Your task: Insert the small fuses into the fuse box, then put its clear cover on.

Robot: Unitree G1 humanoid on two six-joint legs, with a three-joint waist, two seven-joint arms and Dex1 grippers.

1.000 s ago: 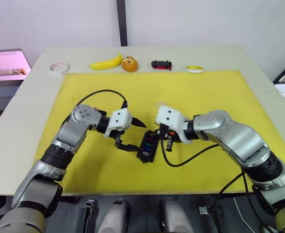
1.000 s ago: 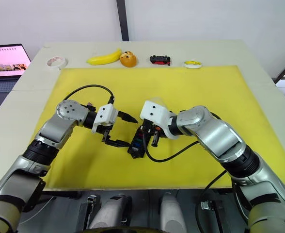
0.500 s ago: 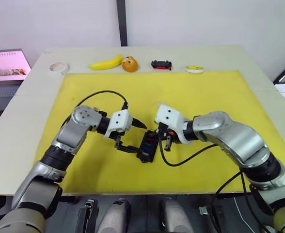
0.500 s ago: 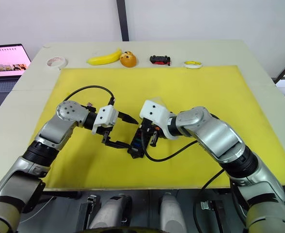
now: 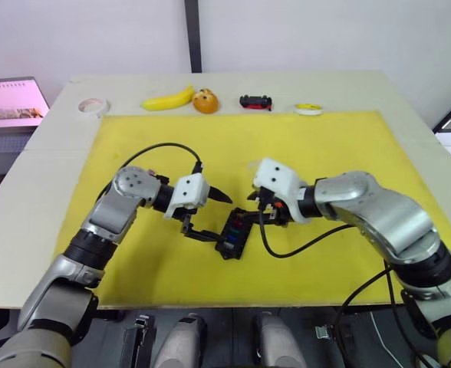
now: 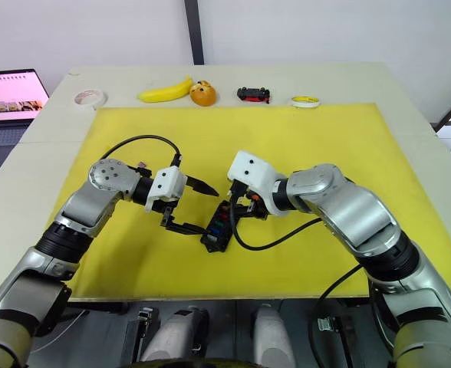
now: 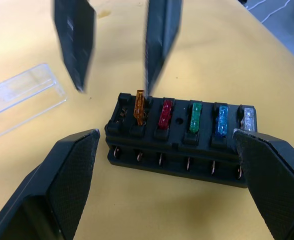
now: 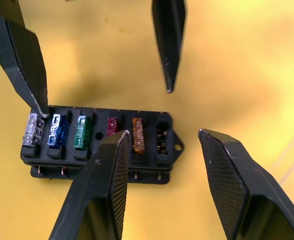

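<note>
Centrally on the yellow mat [image 5: 325, 146], toward its near edge, the fuse box [image 5: 232, 233] lies between the two grippers; five small fuses [image 7: 192, 118] stand in its slots, the orange one [image 7: 138, 106] raised above the rest; the left gripper [image 7: 162, 195] is spread wide with the box between its fingers, not touching; the right gripper [image 8: 159, 182] hangs open just above the box; the clear cover [image 7: 19, 95] lies beside the box.

Head stereo high over table; wrist cams close, both on fuse box [image 7: 182, 137].
</note>
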